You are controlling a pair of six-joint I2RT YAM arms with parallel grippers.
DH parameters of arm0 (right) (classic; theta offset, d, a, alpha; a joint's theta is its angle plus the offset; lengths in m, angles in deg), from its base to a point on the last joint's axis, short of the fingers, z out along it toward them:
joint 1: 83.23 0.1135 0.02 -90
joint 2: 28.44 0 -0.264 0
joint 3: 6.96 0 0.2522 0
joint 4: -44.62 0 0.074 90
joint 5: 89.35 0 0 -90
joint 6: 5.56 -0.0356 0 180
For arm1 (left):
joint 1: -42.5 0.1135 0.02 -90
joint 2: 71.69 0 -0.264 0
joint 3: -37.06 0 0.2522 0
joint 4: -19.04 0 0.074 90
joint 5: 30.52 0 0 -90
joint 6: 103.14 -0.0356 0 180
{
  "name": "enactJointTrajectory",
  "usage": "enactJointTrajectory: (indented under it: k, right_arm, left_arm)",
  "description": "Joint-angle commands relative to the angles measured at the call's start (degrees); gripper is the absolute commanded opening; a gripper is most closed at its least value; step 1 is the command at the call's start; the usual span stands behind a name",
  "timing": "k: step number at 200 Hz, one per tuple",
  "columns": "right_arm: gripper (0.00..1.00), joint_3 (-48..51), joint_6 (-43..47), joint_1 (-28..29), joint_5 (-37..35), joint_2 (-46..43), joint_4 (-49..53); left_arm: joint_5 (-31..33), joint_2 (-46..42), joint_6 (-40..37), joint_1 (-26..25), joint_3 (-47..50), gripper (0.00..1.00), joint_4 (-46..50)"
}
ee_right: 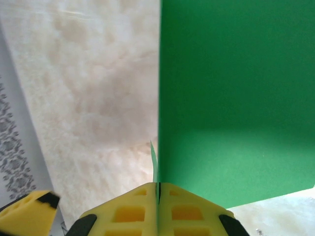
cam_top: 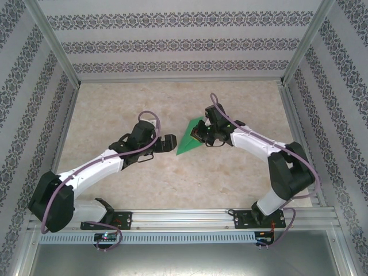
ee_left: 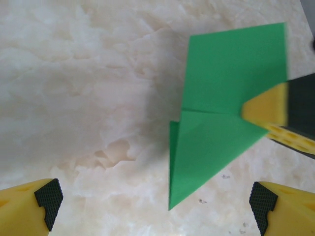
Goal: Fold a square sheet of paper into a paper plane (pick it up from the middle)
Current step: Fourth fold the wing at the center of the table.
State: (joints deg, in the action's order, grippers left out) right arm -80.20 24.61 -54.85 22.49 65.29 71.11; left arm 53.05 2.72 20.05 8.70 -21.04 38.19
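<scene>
The right fingers [ee_right: 187, 211] are pressed together on an edge of the green paper [ee_right: 236, 98], which is pinched between them. The left fingers [ee_left: 47, 199] are spread wide with nothing between them, above the tabletop [ee_left: 88, 98] and just beside the paper's pointed end. The paper is partly folded: a layered flap and a crease are seen, with the point turned toward the left arm. Whether the point rests on the tabletop cannot be told. The plane is judged unfinished. For the next fold, a firm pinch is called for while the left fingers are brought onto the free flap near the crease. The layers should be lined up before pressing, so the thin sheet is not twisted.
</scene>
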Motion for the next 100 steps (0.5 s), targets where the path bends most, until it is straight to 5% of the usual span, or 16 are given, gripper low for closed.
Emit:
enactJointTrajectory:
  k: [1, 47, 100]
  right_arm:
    - [0.0, 1.03, -5.98, 0.29, -0.51, 3.08, -0.99]
    - [0.01, 3.1, -12.0, -0.7, -2.61, 4.12, -0.11]
    - [0.03, 4.51, -15.23, -1.55, -4.24, 2.49, 1.1]
  left_arm:
    - [-0.42, 2.76, -9.65, -2.7, 2.76, 0.99, -10.22]
    - [5.32, 11.3, -21.0, -8.08, 0.49, 0.97, -14.12]
    - [4.07, 18.48, -28.97, -10.14, -1.24, 0.92, -18.86]
